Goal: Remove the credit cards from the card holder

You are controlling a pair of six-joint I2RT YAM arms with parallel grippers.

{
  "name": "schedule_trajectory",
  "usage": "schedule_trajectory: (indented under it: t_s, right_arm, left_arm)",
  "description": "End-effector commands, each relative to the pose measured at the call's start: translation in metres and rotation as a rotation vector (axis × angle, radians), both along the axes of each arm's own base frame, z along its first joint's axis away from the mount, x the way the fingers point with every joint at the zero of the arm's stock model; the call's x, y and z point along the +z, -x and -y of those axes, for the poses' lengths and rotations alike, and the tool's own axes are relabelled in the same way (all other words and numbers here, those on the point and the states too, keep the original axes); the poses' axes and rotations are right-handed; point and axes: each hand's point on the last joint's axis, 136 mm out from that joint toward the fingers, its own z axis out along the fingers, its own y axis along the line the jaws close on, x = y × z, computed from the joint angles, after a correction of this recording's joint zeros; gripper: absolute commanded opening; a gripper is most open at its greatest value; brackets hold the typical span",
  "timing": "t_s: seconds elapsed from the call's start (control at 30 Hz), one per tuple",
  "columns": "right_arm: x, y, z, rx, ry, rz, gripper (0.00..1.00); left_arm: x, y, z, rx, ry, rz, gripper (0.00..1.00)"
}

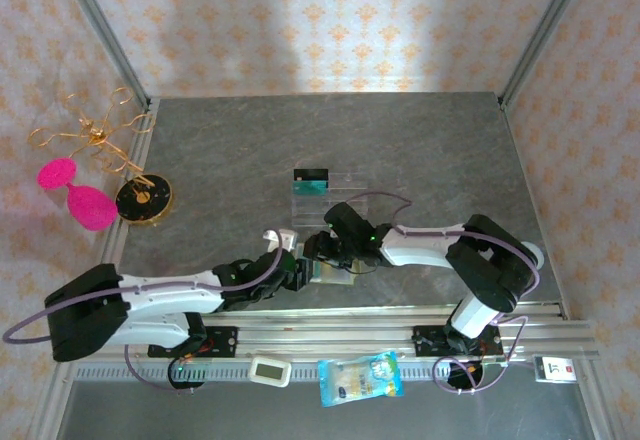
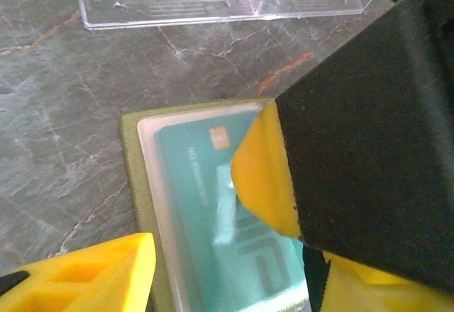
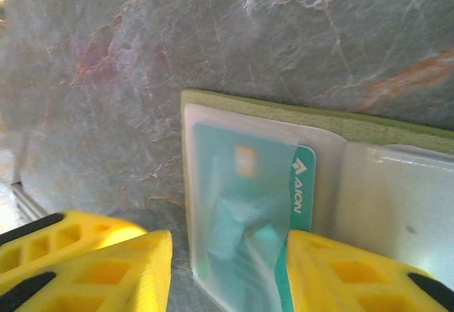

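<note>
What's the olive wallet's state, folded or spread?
Spread: olive-yellow folding wallet shows two clear pockets side by side, a teal card inside one.

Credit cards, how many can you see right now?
3. Two cards lie at the left end of the clear tray; another card sits in a clear pocket of the wallet. More may be hidden in the wallet.
</note>
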Motion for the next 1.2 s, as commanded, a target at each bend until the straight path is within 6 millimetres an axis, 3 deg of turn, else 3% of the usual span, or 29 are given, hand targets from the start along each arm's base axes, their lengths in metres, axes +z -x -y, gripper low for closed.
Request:
schedule_trajectory:
  t_s: [0.0,0.23,0.4,0.53,0.6,0.77,0.9,1.17]
  right_arm:
    - [-0.017,-0.001,0.031,-0.052,0.185,0.028,0.45]
    - [-0.003,-0.009,0.042,-0.088,0.245,0.096,0.45]
    - [0.015,-0.014,0.037,-0.079,0.208,0.152,0.45]
    - [0.030,-0.017,0.033,-0.052,0.180,0.203,0.44]
    - [0.035,-0.018,0.033,-0.013,0.183,0.229,0.40]
    - [0.036,-0.025,0.045,0.132,0.236,0.296,0.34]
    - [0.027,-0.026,0.052,0.270,0.189,0.273,0.33]
    - [0.024,-0.026,0.054,0.354,0.164,0.271,0.33]
  left_arm:
    - [-0.004,0.008,-0.012,0.028,0.001,-0.023,0.59]
    - [-0.003,0.010,-0.022,0.054,0.002,-0.016,0.60]
    - [0.000,0.007,-0.023,0.061,-0.011,-0.003,0.60]
    - [0.011,0.001,-0.019,0.058,-0.009,0.026,0.52]
    - [0.018,-0.002,-0.014,0.048,-0.003,0.042,0.43]
    - [0.031,-0.007,0.010,-0.025,0.004,0.057,0.32]
    - [0.024,-0.008,0.028,-0.081,-0.010,0.030,0.25]
    - [0.005,-0.013,0.045,-0.112,-0.040,-0.004,0.17]
